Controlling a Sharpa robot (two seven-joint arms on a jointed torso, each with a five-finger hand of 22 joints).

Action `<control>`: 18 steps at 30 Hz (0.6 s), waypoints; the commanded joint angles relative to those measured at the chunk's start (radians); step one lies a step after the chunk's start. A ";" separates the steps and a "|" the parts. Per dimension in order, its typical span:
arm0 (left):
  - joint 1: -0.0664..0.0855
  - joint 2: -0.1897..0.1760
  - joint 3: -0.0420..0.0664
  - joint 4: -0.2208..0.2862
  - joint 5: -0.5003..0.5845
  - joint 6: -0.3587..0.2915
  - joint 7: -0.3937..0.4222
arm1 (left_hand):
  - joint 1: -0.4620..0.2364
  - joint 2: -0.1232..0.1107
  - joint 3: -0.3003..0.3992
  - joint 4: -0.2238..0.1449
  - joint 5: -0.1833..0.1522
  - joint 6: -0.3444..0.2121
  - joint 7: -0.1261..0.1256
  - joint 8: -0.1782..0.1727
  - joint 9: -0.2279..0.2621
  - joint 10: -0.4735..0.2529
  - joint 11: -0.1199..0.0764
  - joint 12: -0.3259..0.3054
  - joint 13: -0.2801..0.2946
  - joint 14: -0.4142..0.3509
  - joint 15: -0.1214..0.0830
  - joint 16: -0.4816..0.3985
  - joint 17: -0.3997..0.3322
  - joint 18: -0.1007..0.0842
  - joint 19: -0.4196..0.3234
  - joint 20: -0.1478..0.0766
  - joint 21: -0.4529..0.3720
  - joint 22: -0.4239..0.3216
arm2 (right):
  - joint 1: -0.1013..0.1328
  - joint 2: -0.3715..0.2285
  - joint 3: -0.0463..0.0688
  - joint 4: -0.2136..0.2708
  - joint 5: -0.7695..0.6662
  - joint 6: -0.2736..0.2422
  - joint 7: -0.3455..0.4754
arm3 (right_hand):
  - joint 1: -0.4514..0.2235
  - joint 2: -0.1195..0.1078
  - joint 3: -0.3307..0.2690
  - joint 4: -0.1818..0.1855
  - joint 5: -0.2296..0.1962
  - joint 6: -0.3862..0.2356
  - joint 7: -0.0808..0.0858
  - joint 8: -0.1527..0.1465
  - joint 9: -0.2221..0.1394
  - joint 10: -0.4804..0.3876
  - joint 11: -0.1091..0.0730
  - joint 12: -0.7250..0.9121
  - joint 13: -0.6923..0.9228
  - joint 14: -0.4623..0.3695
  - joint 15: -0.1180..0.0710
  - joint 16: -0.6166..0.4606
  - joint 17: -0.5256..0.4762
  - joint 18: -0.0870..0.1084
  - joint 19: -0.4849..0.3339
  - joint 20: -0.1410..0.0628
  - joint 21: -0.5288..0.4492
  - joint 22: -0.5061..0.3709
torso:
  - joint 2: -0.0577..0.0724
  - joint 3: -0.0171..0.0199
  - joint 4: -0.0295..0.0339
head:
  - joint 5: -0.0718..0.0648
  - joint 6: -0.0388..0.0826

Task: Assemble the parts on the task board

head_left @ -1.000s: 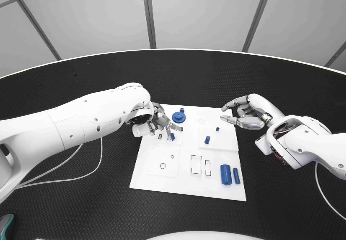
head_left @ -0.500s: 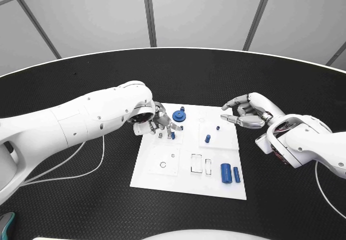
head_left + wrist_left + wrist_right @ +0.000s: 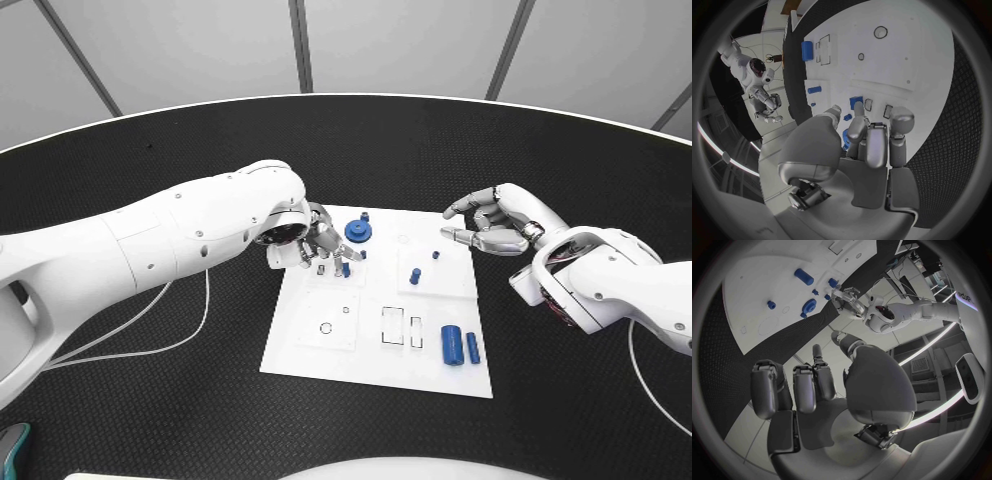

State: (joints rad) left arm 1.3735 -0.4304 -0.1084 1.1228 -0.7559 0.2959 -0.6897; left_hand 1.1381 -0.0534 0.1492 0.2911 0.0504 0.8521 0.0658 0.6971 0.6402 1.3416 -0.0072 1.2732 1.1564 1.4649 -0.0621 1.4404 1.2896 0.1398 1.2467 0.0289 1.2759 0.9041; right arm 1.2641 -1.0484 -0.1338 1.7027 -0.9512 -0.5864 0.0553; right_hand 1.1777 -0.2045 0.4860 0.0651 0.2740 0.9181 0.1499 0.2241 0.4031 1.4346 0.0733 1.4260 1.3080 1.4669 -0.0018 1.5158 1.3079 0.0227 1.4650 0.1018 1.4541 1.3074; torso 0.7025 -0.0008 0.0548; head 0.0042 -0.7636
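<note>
Left hand (image 3: 320, 245), fingers curled down over a small blue peg (image 3: 345, 268) on the white task board (image 3: 368, 350); grip unclear. Right hand (image 3: 490, 226) hovers released, farther right.

**My tally from the remote desk**

I count one task board (image 3: 368, 350) and two hands over it, the left hand (image 3: 320, 245) and the right hand (image 3: 490, 225). One round blue disc (image 3: 358, 232) sits just beside the left fingers. Between the two sets of fingers I make out two small blue pegs (image 3: 415, 276). Well apart from all fingers lie two large blue cylinders (image 3: 451, 346), side by side. The board carries two rectangular cut-outs (image 3: 392, 327) and several round ones (image 3: 326, 330).
</note>
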 commanded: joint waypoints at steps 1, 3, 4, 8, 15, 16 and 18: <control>0.000 0.003 0.000 -0.003 0.000 0.002 0.000 | 0.008 -0.002 0.001 -0.003 0.000 -0.004 0.000 0.003 0.001 -0.003 0.000 -0.004 0.001 0.038 -0.007 0.002 0.000 -0.013 0.005 0.001 0.004 0.001 | 0.000 0.002 0.000 -0.001 0.000 0.001 0.000 | -0.003 0.001 0.000 0.004 0.002 -0.008 0.001 0.006 -0.001 0.002 -0.007 -0.004 0.114 0.072 -0.008 -0.001 0.137 0.015 0.039 -0.009 -0.004 0.129 | 0.000 0.0001 0.0012 | 0.000 0.000; 0.000 0.006 0.000 -0.006 0.000 0.005 -0.001 | 0.010 -0.001 0.002 -0.003 0.000 -0.003 0.000 0.004 0.002 -0.003 0.000 -0.004 0.001 0.038 -0.007 0.003 0.000 -0.013 0.005 0.001 0.004 0.001 | 0.000 0.003 0.000 -0.002 0.000 0.001 -0.001 | -0.003 0.001 0.000 0.004 0.002 -0.008 0.001 0.006 -0.001 0.002 -0.007 -0.004 0.114 0.072 -0.008 -0.001 0.137 0.015 0.039 -0.009 -0.004 0.129 | 0.000 0.0001 0.0010 | 0.001 -0.001; 0.000 0.007 0.000 -0.008 -0.001 0.008 -0.001 | 0.013 -0.001 0.003 -0.004 0.000 -0.004 0.000 0.004 0.003 -0.003 0.000 -0.004 0.000 0.038 -0.007 0.002 0.000 -0.013 0.005 0.001 0.005 0.002 | 0.000 0.004 0.000 -0.002 0.000 0.002 -0.001 | -0.003 0.001 0.000 0.004 0.002 -0.008 0.001 0.006 -0.001 0.002 -0.007 -0.004 0.114 0.072 -0.008 -0.001 0.137 0.015 0.039 -0.009 -0.004 0.129 | 0.000 0.0001 0.0007 | 0.001 -0.001; -0.001 0.011 0.000 -0.016 -0.016 0.022 -0.003 | 0.025 0.001 0.008 -0.005 0.000 -0.005 0.000 0.004 0.005 -0.004 0.000 -0.003 0.000 0.038 -0.007 0.003 0.000 -0.013 0.004 0.002 0.006 0.002 | 0.000 0.004 0.000 -0.002 0.000 0.002 -0.002 | -0.002 0.003 0.001 0.004 0.003 -0.008 0.001 0.006 -0.001 0.002 -0.008 -0.004 0.114 0.073 -0.008 -0.001 0.137 0.014 0.040 -0.009 -0.003 0.130 | 0.001 0.0006 -0.0009 | 0.002 -0.003; -0.001 0.014 -0.001 -0.024 -0.034 0.045 -0.006 | 0.027 0.001 0.009 -0.005 0.000 -0.006 0.000 0.004 0.006 -0.005 0.000 -0.005 -0.002 0.038 -0.007 0.002 0.000 -0.013 0.003 0.002 0.005 0.001 | 0.000 0.004 0.000 -0.002 0.000 0.002 -0.002 | 0.000 0.004 0.003 0.004 0.008 -0.009 0.001 0.007 -0.001 0.002 -0.008 -0.004 0.114 0.073 -0.009 -0.001 0.137 0.014 0.040 -0.010 -0.004 0.129 | 0.001 -0.0002 0.0000 | 0.001 -0.005; -0.001 0.014 -0.001 -0.024 -0.036 0.046 -0.006 | 0.028 0.001 0.009 -0.005 0.000 -0.006 0.000 0.004 0.006 -0.005 0.000 -0.005 -0.003 0.038 -0.007 0.002 -0.001 -0.013 0.003 0.002 0.006 0.002 | 0.000 0.004 0.000 -0.002 0.000 0.003 -0.002 | 0.000 0.004 0.003 0.004 0.008 -0.009 0.001 0.007 -0.001 0.002 -0.008 -0.004 0.114 0.073 -0.009 -0.001 0.137 0.014 0.040 -0.010 -0.004 0.129 | 0.001 -0.0002 0.0001 | 0.001 -0.005; -0.001 0.015 -0.002 -0.025 -0.038 0.047 -0.007 | 0.028 0.001 0.009 -0.005 0.000 -0.006 0.000 0.004 0.006 -0.005 0.000 -0.005 -0.003 0.038 -0.007 0.002 -0.001 -0.013 0.003 0.002 0.006 0.002 | 0.000 0.005 0.000 -0.003 0.000 0.003 -0.002 | 0.000 0.004 0.003 0.004 0.008 -0.009 0.001 0.007 -0.001 0.002 -0.008 -0.004 0.114 0.073 -0.009 -0.001 0.137 0.014 0.040 -0.010 -0.004 0.129 | 0.000 0.0000 0.0004 | 0.001 -0.007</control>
State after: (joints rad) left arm 1.3721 -0.4157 -0.1099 1.0977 -0.7932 0.3425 -0.6964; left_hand 1.1575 -0.0511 0.1535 0.2867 0.0504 0.8522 0.0658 0.6971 0.6443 1.3417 -0.0072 1.2732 1.1545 1.4649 -0.0620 1.4404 1.2896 0.1398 1.2467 0.0289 1.2758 0.9048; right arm 1.2640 -1.0438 -0.1338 1.7003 -0.9512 -0.5837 0.0535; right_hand 1.1777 -0.2045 0.4859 0.0651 0.2788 0.9181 0.1499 0.2240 0.4030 1.4383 0.0697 1.4260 1.3078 1.4668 -0.0018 1.5158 1.3077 0.0228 1.4685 0.0982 1.4541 1.3074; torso 0.7029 -0.0006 0.0547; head 0.0058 -0.7693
